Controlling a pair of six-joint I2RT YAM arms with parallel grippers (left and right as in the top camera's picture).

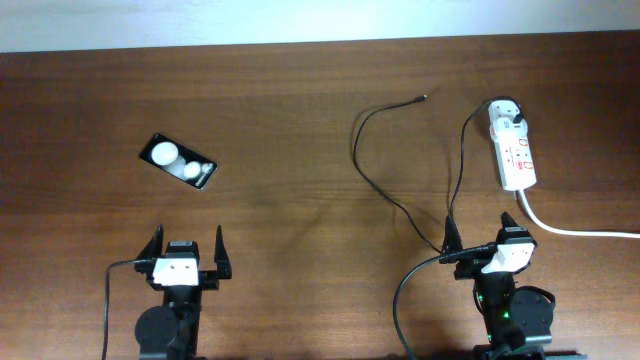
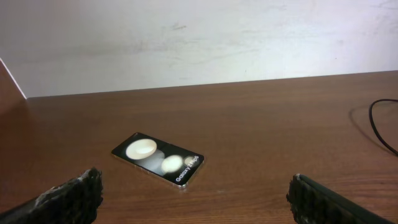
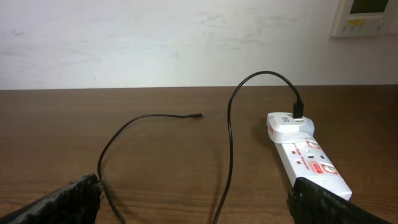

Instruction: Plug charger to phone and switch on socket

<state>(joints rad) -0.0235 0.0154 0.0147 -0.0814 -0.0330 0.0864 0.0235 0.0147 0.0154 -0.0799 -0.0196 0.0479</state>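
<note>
left fingers (image 1: 153,247) and right fingers (image 1: 451,236) gape wide, empty; phone not plugged yet, so next means grasping the charger tip (image 1: 420,99) at one o'clock.

- Phone (image 2: 158,160), lying left of the worktop's middle: small white lettering along one short end of its face reads "Galaxy Z Flip"; a last character is blurred.
- Power strip (image 3: 308,158), near the worktop's far right corner: red-and-white labels, too small to read.

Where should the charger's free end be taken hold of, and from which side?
Just behind the metal plug tip of the charger, from above, closing across the cable. It lies flat and free on the table, nearer the right hand.
</note>
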